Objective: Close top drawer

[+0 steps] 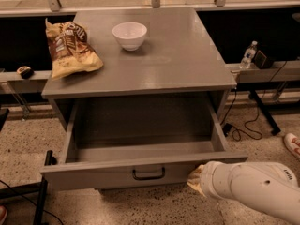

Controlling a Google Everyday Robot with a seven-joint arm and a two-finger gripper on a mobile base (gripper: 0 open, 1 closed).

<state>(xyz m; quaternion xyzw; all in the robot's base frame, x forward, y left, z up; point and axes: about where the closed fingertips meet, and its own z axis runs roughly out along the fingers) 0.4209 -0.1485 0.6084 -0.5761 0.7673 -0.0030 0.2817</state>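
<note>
The top drawer is a wide grey metal drawer, pulled far out of the grey cabinet. It looks empty inside. A small black loop handle sits at the centre of its flat front panel. My white arm reaches in from the lower right. My gripper is at the right end of the drawer's front panel, right against it or just in front of it. The arm's end covers most of the gripper.
A white bowl and a yellow chip bag lie on the cabinet top. A water bottle stands on a low ledge at the right. Cables trail on the speckled floor. A shoe shows at the right edge.
</note>
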